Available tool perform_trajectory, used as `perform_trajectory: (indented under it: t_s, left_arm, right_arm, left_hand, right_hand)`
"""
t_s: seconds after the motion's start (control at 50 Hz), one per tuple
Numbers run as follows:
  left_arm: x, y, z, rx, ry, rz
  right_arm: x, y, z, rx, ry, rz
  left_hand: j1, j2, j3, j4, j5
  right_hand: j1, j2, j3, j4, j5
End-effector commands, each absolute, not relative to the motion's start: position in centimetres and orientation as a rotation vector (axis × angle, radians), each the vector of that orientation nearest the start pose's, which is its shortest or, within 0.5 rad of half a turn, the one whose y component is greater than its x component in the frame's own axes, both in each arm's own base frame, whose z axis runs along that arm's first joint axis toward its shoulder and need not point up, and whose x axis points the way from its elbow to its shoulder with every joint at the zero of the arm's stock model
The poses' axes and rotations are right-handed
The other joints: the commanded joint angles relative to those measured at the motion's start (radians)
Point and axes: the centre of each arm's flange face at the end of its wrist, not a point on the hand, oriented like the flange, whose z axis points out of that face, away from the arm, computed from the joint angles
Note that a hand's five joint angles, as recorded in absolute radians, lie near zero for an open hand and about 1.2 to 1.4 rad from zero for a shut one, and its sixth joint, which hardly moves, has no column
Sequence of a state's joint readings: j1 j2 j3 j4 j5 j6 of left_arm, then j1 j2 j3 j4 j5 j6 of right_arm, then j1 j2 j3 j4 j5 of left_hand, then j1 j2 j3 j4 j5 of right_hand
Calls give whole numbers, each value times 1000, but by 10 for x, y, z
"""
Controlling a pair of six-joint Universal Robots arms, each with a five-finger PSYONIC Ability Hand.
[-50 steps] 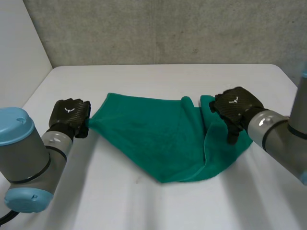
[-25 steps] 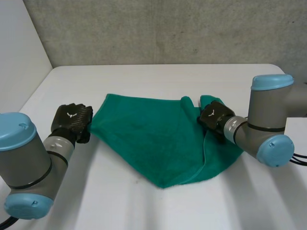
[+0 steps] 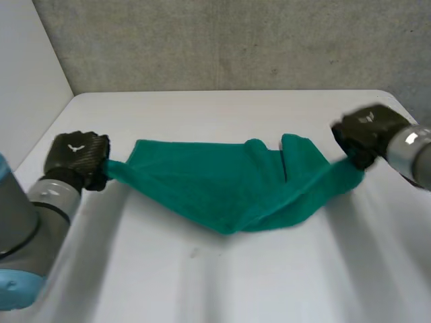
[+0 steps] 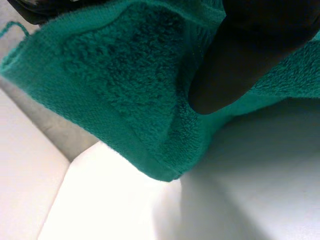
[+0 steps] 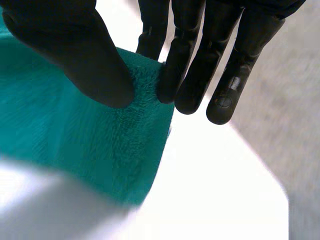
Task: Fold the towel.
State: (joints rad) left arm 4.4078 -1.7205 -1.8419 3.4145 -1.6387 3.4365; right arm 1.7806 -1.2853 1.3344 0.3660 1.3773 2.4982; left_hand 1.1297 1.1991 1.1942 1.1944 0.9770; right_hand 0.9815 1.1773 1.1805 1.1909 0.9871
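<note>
Head view, towel: the green terry towel (image 3: pixel 229 188) is stretched between my two hands across the middle of the white desk (image 3: pixel 222 282). Its middle sags in a folded point.
Head view, left: my left hand (image 3: pixel 77 156) is clamped on the towel's left corner.
Head view, right: my right hand (image 3: pixel 367 131) is clamped on the right corner, near the desk's edge.
Head view, room: a rough grey wall (image 3: pixel 236 40) stands behind the desk, with a plain white wall (image 3: pixel 27 81) at its left.
Left wrist view: my thumb presses into the hemmed corner of the towel (image 4: pixel 115 85), and the cloth is held fast. Bare desk lies beneath.
Right wrist view: my thumb and straight fingers (image 5: pixel 200 65) pinch the towel's corner between them, above the white desk.
</note>
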Motion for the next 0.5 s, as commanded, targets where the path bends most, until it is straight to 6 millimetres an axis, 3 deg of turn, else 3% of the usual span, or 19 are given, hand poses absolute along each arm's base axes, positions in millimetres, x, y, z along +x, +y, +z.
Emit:
perform_trajectory:
  t_s: [0.02, 0.14, 0.28, 0.4, 0.44, 0.5]
  left_arm:
    - [-192, -232, 225, 614, 2373, -1855]
    - [-187, -205, 209, 676, 2506, -1654]
    - [-177, -189, 194, 810, 2490, -1474]
    - [-173, -214, 197, 804, 2401, -1517]
    - [-176, -227, 192, 801, 2389, -1536]
    - [-186, -251, 182, 812, 2366, -1572]
  right_arm:
    - [184, -236, 237, -1565, 2535, -1316]
    - [181, -214, 208, -1598, 2566, -1181]
    - [175, -203, 205, -1615, 2576, -1194]
    - [179, -223, 211, -1607, 2535, -1396]
    - [184, -252, 208, -1548, 2521, -1534]
    - [185, -269, 205, -1483, 2528, -1588]
  left_hand:
    - [267, 197, 202, 202, 245]
    - [267, 197, 202, 202, 245]
    - [267, 197, 202, 202, 245]
    - [267, 197, 202, 202, 245]
    - [267, 197, 202, 202, 245]
    - [267, 197, 202, 202, 245]
  right_hand:
    - [415, 219, 216, 205, 235]
    - [415, 219, 216, 205, 235]
    - [415, 219, 216, 205, 235]
    - [415, 219, 216, 205, 235]
    - [415, 219, 216, 205, 235]
    - [415, 219, 216, 205, 235]
